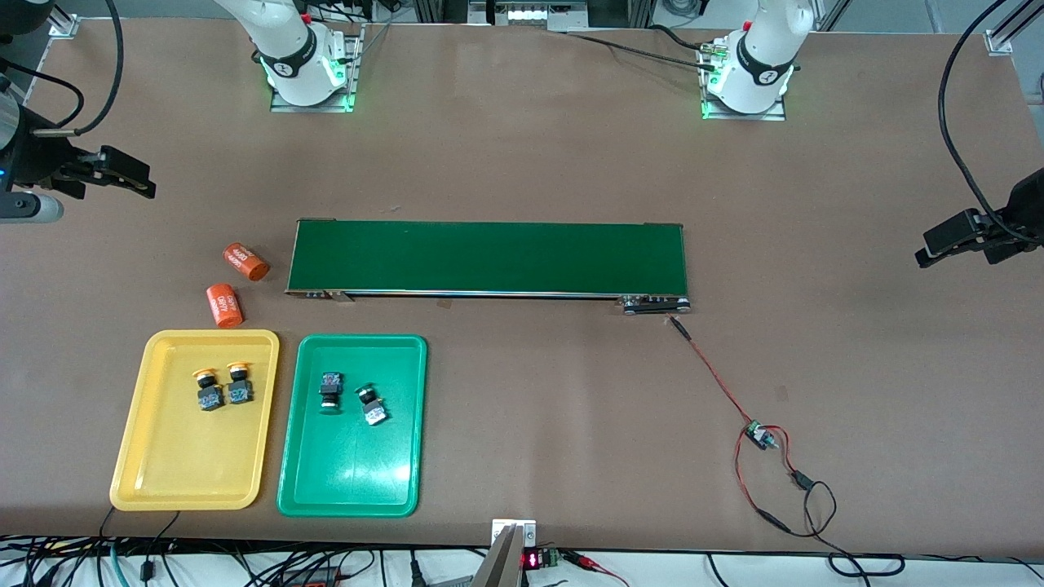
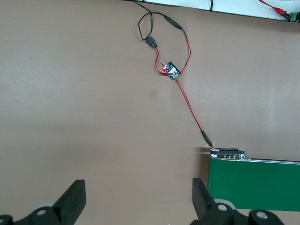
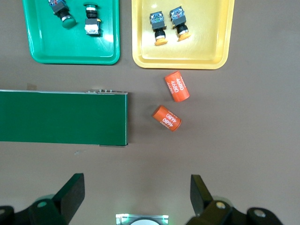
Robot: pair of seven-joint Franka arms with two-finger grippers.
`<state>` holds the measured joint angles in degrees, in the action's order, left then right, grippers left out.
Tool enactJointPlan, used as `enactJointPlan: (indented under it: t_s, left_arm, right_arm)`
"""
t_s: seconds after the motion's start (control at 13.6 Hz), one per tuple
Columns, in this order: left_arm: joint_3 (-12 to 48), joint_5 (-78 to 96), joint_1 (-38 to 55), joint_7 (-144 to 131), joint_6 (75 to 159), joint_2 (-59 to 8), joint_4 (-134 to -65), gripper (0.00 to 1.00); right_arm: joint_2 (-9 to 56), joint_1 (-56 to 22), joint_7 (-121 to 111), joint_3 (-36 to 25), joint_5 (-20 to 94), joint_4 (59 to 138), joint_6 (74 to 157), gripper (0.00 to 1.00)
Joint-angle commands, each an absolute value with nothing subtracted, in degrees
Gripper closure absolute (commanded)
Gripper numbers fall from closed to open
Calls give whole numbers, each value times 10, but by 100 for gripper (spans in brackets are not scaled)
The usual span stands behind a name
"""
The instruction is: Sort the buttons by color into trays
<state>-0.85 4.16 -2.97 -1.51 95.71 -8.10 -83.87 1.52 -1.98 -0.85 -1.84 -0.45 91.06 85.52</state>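
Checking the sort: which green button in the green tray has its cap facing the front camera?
The one nearer the yellow tray: that green button shows its dark cap lower in the front view. The other green button points its cap toward the belt.

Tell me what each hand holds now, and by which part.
Nothing is held. The left hand and the right hand are both open and empty, above bare table.

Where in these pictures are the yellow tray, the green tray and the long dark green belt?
yellow tray (image 1: 175, 477): front view, bare floor near its lower rim.
green tray (image 1: 351, 473): front view, bare floor.
long dark green belt (image 1: 489, 257): front view, middle of its top surface.
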Motion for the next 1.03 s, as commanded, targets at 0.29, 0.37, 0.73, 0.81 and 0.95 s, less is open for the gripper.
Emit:
enactJointPlan:
  t_s: [0.29,0.37,0.73,0.81,0.95]
  left_arm:
    - [4,40,-27,-4,942,-65,-845,0]
    - [4,40,-27,-4,941,-65,-845,0]
    - [5,40,-28,-3,943,-66,-845,0]
    - [5,40,-29,-4,945,-66,-845,0]
    - [5,40,-29,-4,947,-66,-845,0]
  right_arm:
    - [10,-18,-11,-16,0,920,851,0]
    - [11,-18,-11,-16,-1,918,851,0]
    - [21,-16,-11,-16,-2,917,851,0]
    - [20,-17,-11,-16,-2,917,851,0]
    - [22,-18,-11,-16,-3,916,852,0]
